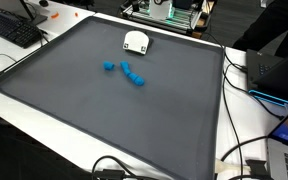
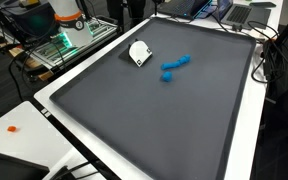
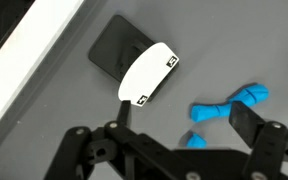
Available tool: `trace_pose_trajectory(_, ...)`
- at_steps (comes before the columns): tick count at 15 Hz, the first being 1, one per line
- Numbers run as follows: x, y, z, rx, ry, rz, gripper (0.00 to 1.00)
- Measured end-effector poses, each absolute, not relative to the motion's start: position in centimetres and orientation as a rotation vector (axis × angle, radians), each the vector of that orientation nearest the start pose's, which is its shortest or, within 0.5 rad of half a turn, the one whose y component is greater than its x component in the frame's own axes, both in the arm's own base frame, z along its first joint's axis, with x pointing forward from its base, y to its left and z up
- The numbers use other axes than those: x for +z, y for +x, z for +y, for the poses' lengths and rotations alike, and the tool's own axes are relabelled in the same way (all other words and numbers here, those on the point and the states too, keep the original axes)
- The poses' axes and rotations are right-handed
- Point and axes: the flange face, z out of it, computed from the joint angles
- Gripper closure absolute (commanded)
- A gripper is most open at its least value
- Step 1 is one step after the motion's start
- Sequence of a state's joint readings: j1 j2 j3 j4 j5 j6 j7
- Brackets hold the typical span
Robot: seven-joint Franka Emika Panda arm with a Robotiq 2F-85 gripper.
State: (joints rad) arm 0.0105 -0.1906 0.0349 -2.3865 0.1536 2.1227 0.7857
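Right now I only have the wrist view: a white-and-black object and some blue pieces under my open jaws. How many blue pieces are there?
Observer: Two groups: a small blue lump lies apart from a longer blue chain.
Operator: What is beyond the mat, past the white object?
Observer: A metal rack of electronics stands there.
Operator: Any cables close by?
Observer: Black cables lie on the white table beside the mat.
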Motion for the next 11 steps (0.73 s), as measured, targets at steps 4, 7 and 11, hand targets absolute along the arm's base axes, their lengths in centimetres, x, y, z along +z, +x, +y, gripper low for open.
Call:
trace_pose_trajectory(4, 42.6, 47.2, 4.1, 0.066, -2.909, 0.927, 0.00)
trace_pose_trajectory(7, 44.4, 48.0, 5.1, 0.002, -2.958, 0.718, 0.00)
trace_pose_trajectory(11, 45.4, 48.5, 6.3, -0.029, -2.999, 0.503, 0.00)
